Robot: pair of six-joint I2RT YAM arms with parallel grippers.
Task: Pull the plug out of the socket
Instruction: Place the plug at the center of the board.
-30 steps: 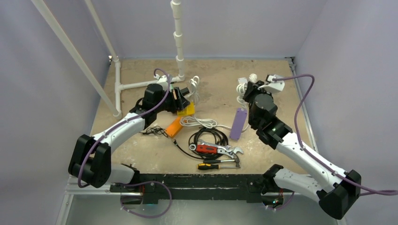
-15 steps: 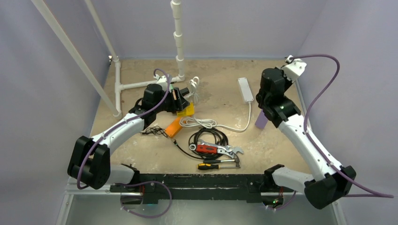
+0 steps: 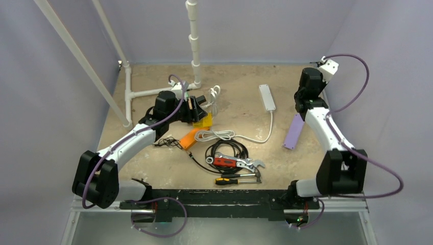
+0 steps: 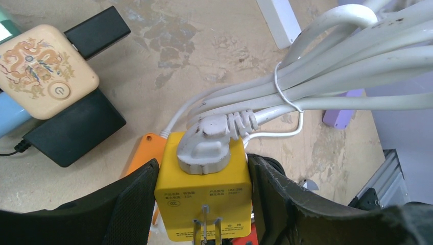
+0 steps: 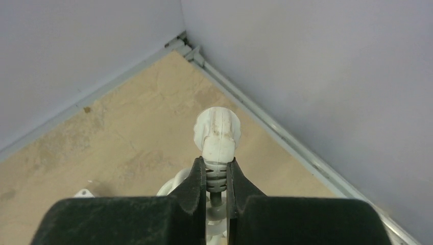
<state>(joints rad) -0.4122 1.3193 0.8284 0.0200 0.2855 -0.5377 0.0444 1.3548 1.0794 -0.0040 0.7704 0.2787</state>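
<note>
The left gripper (image 3: 200, 113) reaches from the near left corner toward the middle of the counter (image 3: 240, 81), and a yellow socket block (image 3: 206, 121) sits right at its fingers. The right gripper (image 3: 312, 80) is near the far right corner. Between them, closer to the far edge, lies a white power strip (image 3: 267, 97). Its cord (image 3: 270, 126) runs to a white bundle (image 3: 214, 134). A purple bar (image 3: 293, 131) lies by the right edge. A black cable (image 3: 227, 149), a wrench (image 3: 235, 162) and a screwdriver (image 3: 227, 180) lie toward the near edge.
</note>
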